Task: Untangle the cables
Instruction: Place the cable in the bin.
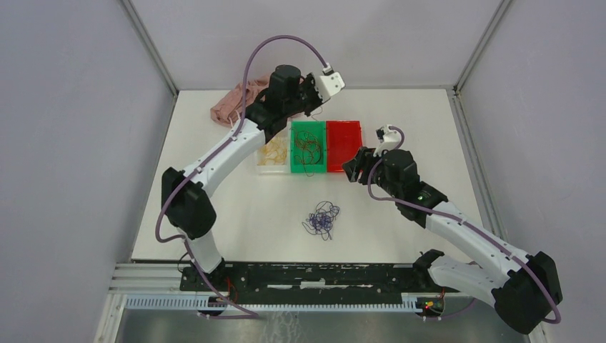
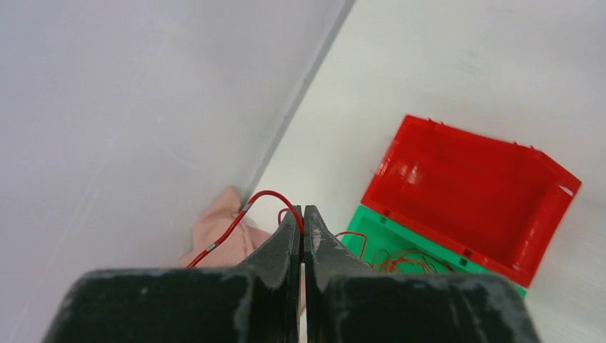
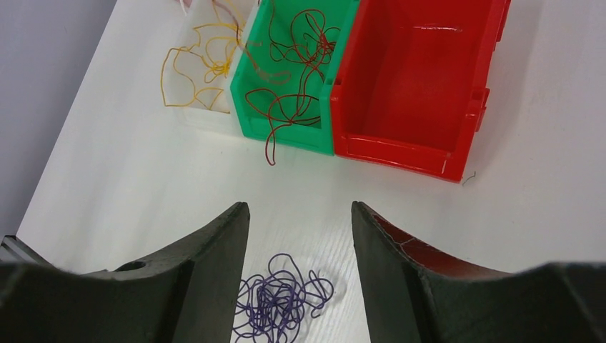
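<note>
With yellow cables point(image 3: 209, 68) and red cables point(image 3: 300, 43) binned, the left gripper point(image 2: 303, 218) pinched one red cable point(image 2: 236, 225) while the spread right gripper point(image 3: 300, 207) hovered over the unsorted purple tangle point(image 3: 280, 304) on the desk point(image 1: 236, 214).

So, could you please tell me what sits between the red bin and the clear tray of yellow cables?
The green bin, holding red-brown cables, sits between the red bin and the clear tray; the right wrist view shows it.
</note>
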Robot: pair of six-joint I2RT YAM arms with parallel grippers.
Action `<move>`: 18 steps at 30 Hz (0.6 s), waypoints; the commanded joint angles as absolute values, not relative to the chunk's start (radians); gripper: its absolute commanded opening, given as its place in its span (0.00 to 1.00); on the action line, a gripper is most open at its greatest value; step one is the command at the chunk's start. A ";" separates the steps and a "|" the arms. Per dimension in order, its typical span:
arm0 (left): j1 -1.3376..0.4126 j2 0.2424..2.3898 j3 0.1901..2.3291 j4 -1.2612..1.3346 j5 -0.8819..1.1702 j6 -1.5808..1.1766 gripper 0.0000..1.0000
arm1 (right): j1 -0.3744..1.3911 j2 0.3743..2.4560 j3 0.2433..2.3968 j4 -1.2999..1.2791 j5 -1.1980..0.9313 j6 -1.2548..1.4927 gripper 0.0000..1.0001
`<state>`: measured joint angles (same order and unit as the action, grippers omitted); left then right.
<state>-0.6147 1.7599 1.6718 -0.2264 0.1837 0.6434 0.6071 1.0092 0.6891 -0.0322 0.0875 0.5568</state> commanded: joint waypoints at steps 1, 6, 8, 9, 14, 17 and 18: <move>-0.608 1.786 1.773 -0.164 0.170 0.677 0.03 | 0.602 1.004 0.684 -0.005 0.093 0.572 0.61; -0.602 1.792 1.720 -0.184 0.169 0.686 0.03 | 0.598 0.995 0.679 -0.008 0.094 0.575 0.59; -0.600 1.790 1.681 -0.186 0.175 0.685 0.03 | 0.596 0.987 0.673 -0.013 0.100 0.573 0.59; -0.601 1.789 1.660 -0.186 0.177 0.683 0.03 | 0.594 0.981 0.672 -0.019 0.103 0.573 0.58; -0.601 1.802 1.575 -0.183 0.178 0.666 0.03 | 0.586 0.957 0.661 -0.030 0.113 0.573 0.57; -0.600 1.819 1.559 -0.196 0.181 0.642 0.03 | 0.585 0.954 0.661 -0.035 0.113 0.576 0.57; -0.601 1.826 1.554 -0.201 0.179 0.636 0.03 | 0.583 0.953 0.661 -0.035 0.112 0.577 0.57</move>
<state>-0.6033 1.8080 1.5658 -0.2127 0.1829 0.6449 0.5892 0.9760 0.6575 -0.0490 0.0917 0.5709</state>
